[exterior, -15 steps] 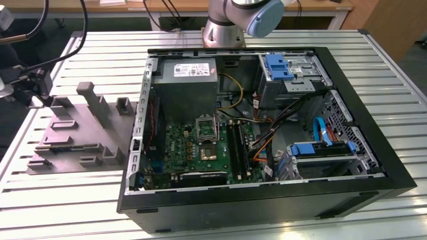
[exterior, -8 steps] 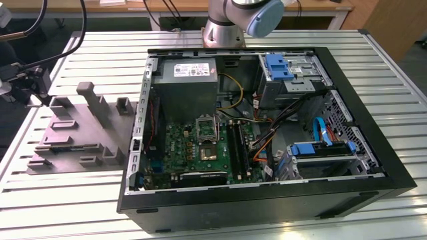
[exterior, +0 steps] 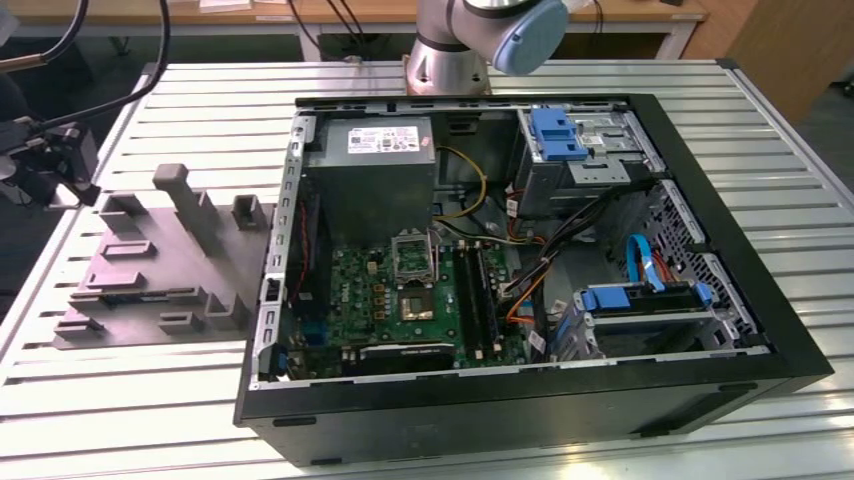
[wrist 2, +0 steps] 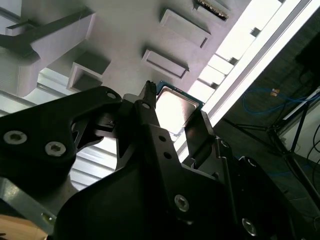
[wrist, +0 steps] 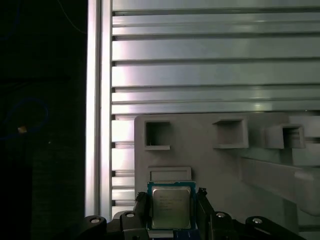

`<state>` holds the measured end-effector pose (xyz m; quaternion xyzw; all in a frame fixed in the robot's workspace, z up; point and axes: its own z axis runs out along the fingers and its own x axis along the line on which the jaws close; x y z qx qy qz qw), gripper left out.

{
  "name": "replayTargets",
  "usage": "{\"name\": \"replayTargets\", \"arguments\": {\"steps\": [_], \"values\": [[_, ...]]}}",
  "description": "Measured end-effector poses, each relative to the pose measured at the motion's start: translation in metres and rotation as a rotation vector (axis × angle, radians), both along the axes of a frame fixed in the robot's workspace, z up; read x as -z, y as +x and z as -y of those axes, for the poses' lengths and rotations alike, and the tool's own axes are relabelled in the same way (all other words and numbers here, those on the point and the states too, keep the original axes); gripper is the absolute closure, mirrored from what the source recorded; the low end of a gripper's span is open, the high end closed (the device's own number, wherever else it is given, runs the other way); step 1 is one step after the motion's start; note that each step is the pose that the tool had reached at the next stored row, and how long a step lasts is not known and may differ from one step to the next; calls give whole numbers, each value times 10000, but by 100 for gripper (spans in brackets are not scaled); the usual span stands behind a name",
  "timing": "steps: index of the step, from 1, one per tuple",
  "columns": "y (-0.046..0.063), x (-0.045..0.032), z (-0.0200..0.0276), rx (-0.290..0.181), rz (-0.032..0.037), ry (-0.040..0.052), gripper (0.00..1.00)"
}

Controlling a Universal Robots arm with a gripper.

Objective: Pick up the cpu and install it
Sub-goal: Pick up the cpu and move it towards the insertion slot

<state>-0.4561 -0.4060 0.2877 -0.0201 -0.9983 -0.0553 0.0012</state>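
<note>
Black fingers [wrist: 141, 204] of the gripper [wrist: 171, 199] are seen nearest in both wrist views, closed against two opposite edges of the cpu [wrist: 171, 210], which is gripped between them with its silvery top showing. The cpu does not touch the surface behind it. Behind it the grey moulded tray [wrist: 210, 165] is seen, with a shallow rectangular recess [wrist: 170, 173] just beside the chip and box-like pockets further off. The tray is laid on the slatted metal desk [wrist: 200, 65]. In the exterior view the tray is placed to the exterior view's left of the open computer case [exterior: 747, 330], whose motherboard [exterior: 387, 300] is exposed
</note>
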Motion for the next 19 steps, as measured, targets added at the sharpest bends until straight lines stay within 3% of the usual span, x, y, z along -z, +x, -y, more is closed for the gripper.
{"name": "replayTargets", "arguments": {"steps": [6,19], "values": [[0,-57,0,1,0,0,52],[0,-71,-1,1,0,-58,52]]}}
